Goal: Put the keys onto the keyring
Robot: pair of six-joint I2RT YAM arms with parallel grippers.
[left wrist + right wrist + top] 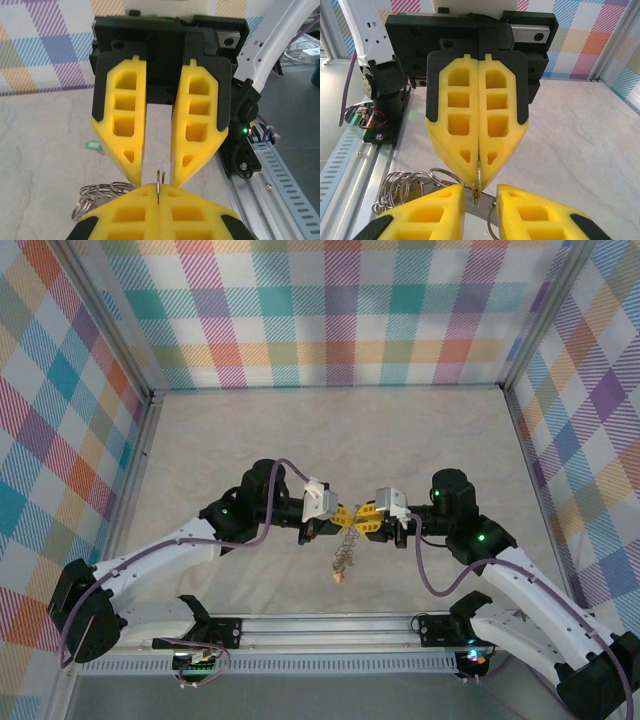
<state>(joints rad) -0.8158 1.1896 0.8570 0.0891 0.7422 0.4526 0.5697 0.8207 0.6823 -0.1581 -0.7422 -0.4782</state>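
Silvery keyring [158, 177] (mid-table, walls [330, 310] far) in left gripper [345, 518].

Left hand [346, 518] and right hand [366, 519] tip to tip over bench [250, 430] centre: left at 9 o'clock, right at 3. Keyring [159, 179] between them, pinched in left hand, right hand's fingers spread either side. Keys [345, 552] bunched at 6 o'clock, just beside tips.

Pastel plaid walls [330, 310] enclose a pale marbled tabletop [330, 430].
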